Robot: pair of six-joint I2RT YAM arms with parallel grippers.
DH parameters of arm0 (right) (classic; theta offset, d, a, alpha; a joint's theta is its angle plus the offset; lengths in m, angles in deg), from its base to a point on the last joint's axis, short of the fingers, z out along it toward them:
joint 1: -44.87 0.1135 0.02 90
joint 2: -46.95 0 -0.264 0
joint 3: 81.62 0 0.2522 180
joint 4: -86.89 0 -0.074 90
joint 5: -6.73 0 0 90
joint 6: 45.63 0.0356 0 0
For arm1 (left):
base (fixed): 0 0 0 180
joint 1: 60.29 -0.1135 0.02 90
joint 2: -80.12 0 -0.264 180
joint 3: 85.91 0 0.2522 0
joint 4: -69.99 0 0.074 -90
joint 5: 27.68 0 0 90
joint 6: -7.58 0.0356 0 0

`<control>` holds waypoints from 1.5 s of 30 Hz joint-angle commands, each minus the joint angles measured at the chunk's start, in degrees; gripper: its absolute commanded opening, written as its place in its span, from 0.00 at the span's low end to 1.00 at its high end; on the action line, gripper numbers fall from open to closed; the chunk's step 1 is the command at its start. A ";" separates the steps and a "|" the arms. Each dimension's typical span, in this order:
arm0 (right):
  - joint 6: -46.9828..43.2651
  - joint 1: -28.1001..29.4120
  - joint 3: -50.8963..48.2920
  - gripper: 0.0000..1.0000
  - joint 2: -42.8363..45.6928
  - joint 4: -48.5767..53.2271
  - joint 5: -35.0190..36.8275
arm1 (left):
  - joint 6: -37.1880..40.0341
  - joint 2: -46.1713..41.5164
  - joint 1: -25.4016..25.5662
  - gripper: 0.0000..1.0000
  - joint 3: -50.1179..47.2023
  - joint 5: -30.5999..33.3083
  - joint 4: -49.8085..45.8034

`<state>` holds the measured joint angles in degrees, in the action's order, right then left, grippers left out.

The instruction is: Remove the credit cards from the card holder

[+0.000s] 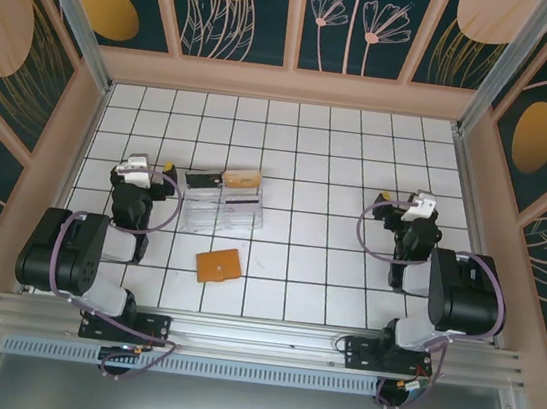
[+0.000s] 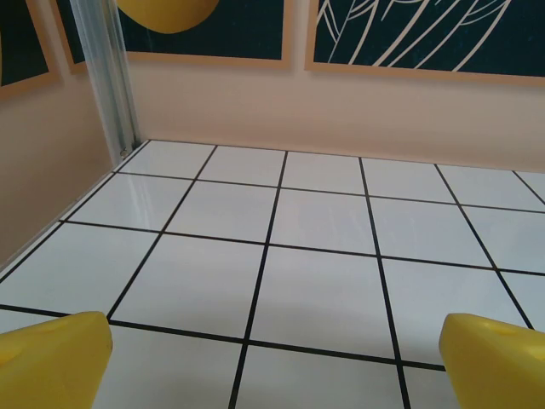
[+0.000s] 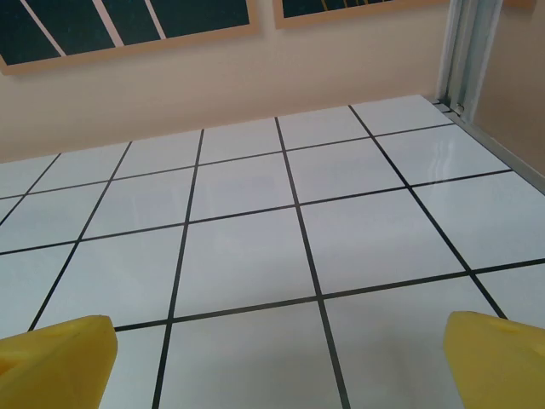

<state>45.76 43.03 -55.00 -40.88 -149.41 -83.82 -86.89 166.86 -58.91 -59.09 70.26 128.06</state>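
Observation:
The card holder (image 1: 218, 265) is a flat orange-brown square lying closed on the white tiled table (image 1: 338, 173), near the front and between the two arms. The credit cards are hidden. My left gripper (image 1: 146, 164) is behind and to the left of the holder, beside the left end of a clear tray. It is open, and in the left wrist view its yellow fingertips (image 2: 51, 358) stand wide apart over bare tiles (image 2: 272, 366). My right gripper (image 1: 413, 202) hovers far to the right, also open (image 3: 277, 366), with nothing between its yellow fingertips (image 3: 60, 358).
A clear plastic tray (image 1: 221, 208) stands just behind the card holder, with a tan-orange object (image 1: 240, 177) at its far edge and a dark strip inside. Peach walls enclose the table on three sides. A metal rail (image 1: 256, 338) runs along the near edge.

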 commanded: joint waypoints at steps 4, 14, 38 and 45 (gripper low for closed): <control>-0.70 -0.32 0.98 0.99 -0.23 -0.51 -1.29 | 0.95 0.21 -0.25 0.99 0.21 -0.30 1.47; -0.61 -0.35 0.94 0.99 -0.29 -0.52 -1.29 | 0.91 0.21 -0.20 0.99 0.30 -0.30 1.38; 1.99 0.49 0.88 0.99 6.65 4.83 8.55 | -0.35 -10.81 -0.25 0.99 7.44 2.26 -19.18; 11.94 0.19 5.65 0.99 21.05 23.06 12.69 | -18.44 -21.34 -0.25 0.99 26.19 12.73 -58.37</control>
<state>51.18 43.20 -51.98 -23.62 -134.00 -74.23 -96.68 147.65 -58.91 -38.53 79.22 89.75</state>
